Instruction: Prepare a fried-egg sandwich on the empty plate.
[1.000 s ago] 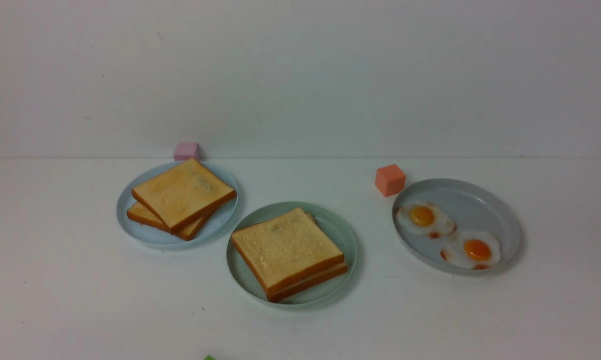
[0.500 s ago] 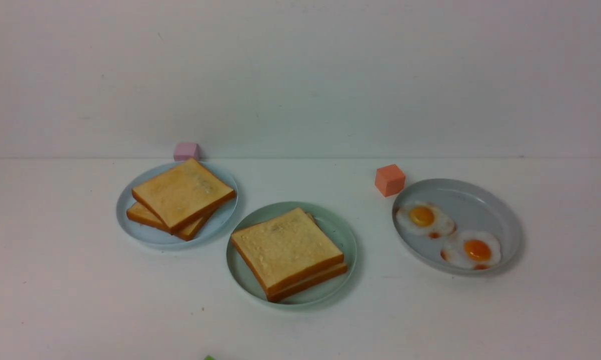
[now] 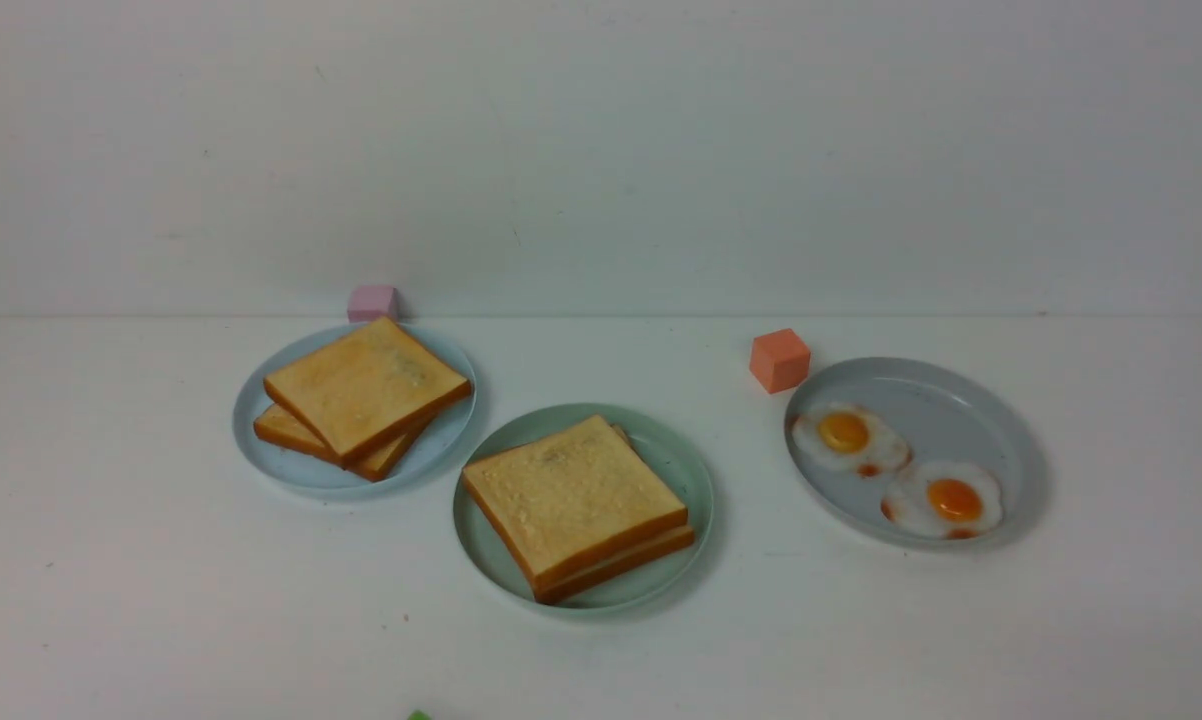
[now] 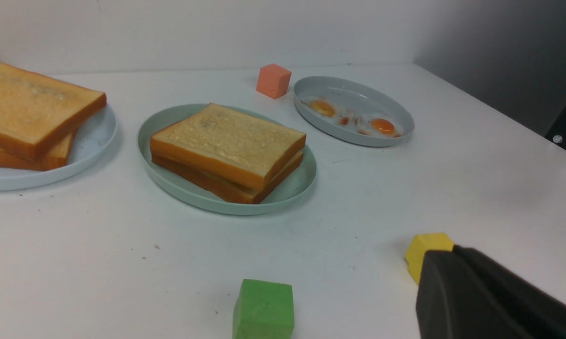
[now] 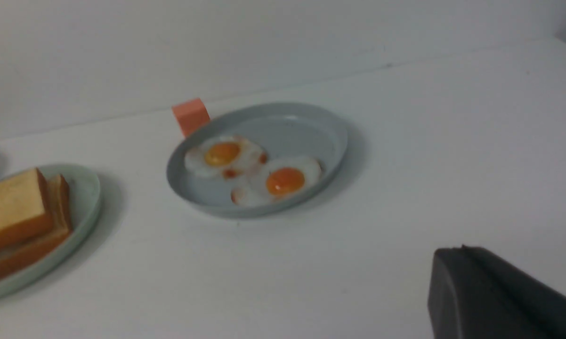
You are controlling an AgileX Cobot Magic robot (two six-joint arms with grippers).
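Sandwich: the fried-egg sandwich [image 3: 576, 505] sits low and centre in the front view, two toast slices stacked on the mint-green plate [image 3: 683, 462]; the egg between them can't be seen from here.
Other plates: pale blue plate [image 3: 261, 455] at left centre carries two more toast slices [image 3: 363, 392]; grey plate [image 3: 971, 400] at right centre holds two fried eggs [image 3: 896, 465].
Blocks: pink block [image 3: 373, 302] just behind the blue plate, orange block [image 3: 779, 359] beside the grey plate's rim; a green block [image 4: 263, 308] and yellow block [image 4: 424, 247] show low in the left wrist view.
Arms: both out of the front view, well apart from the food.
Jaws: only a dark piece of each gripper shows at the lower right of its wrist view, so I cannot tell whether they are spread or pressed together.
Progress: looks finished to me.
Doing it well: if anything's left, it's keeping both arms clear and low, away from the green block, and not nudging the stack, whose top slice sits slightly askew.
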